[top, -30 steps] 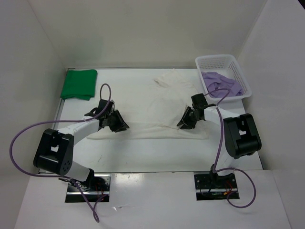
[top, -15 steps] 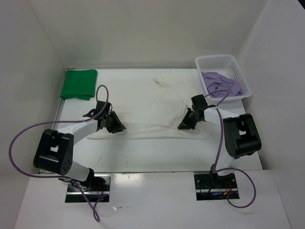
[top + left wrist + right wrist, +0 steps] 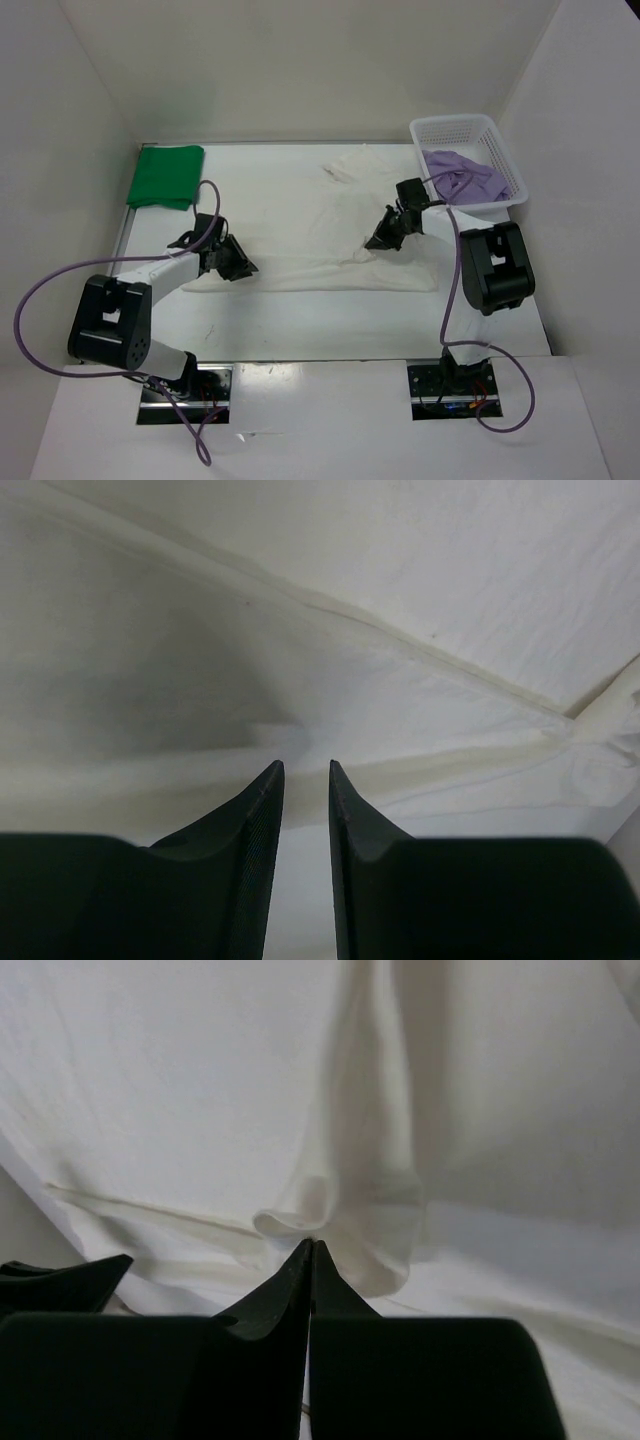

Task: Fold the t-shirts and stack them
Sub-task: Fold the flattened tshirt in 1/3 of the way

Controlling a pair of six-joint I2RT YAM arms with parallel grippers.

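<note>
The white t-shirt (image 3: 330, 215) (image 3: 400, 630) (image 3: 180, 1090) lies spread across the middle of the table, its near edge folded into a long band. My right gripper (image 3: 373, 243) (image 3: 312, 1243) is shut, pinching a raised pucker of this shirt near its right side. My left gripper (image 3: 247, 268) (image 3: 306, 765) sits low at the near left hem, its jaws a narrow gap apart with nothing seen gripped. The green t-shirt (image 3: 165, 177) lies folded at the far left. The purple t-shirt (image 3: 462, 178) is bunched inside the basket.
A white mesh basket (image 3: 455, 122) stands at the far right corner against the wall. White walls close in the table on three sides. Purple cables loop from both arms over the near table.
My right gripper closed on the white shirt and moved toward the far side, dragging a fold with it. The left gripper shifted slightly left and back.
</note>
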